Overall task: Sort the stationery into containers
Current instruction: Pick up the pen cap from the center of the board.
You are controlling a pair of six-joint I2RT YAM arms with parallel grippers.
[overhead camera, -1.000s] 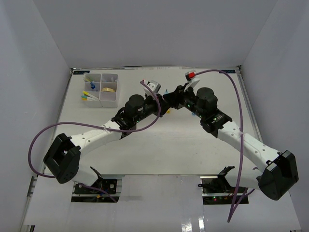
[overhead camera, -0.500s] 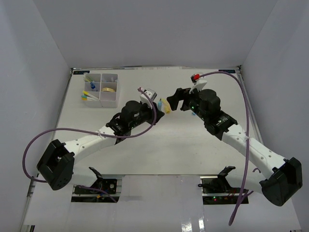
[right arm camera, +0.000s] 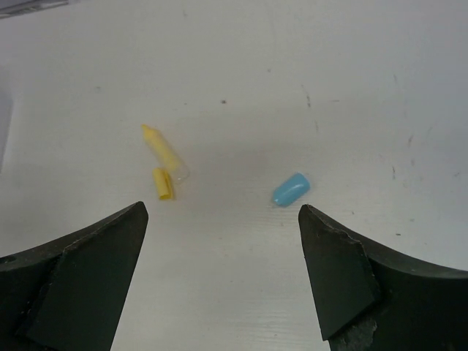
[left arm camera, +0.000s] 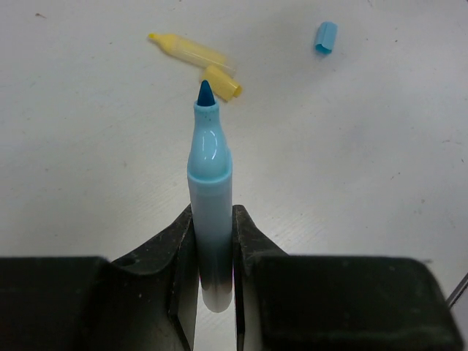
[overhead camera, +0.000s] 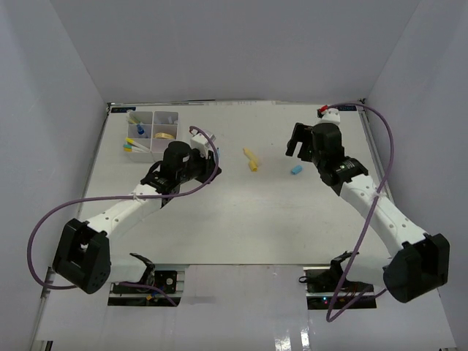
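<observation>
My left gripper [left arm camera: 212, 216] is shut on a light blue marker [left arm camera: 210, 175], uncapped, its dark blue tip pointing ahead. In the top view the left gripper [overhead camera: 208, 161] is just right of the white organizer tray [overhead camera: 178, 148]. A yellow marker [overhead camera: 250, 156] and its loose yellow cap [overhead camera: 254, 167] lie at mid table. The light blue cap [overhead camera: 295, 170] lies right of them. My right gripper [right arm camera: 223, 212] hangs open above the table, the light blue cap [right arm camera: 290, 189] and the yellow marker [right arm camera: 164, 152] lying ahead of it. In the top view the right gripper [overhead camera: 298, 142] is behind the cap.
The tray stands at the back left, holding a tan ring [overhead camera: 165, 134] and several yellow and blue items. White walls close in the table on three sides. Purple cables loop off both arms.
The two grippers have parted from mid table. My right gripper opened and drew back to the right; the light blue cap now lies on the table. My left gripper carried the marker leftward.
</observation>
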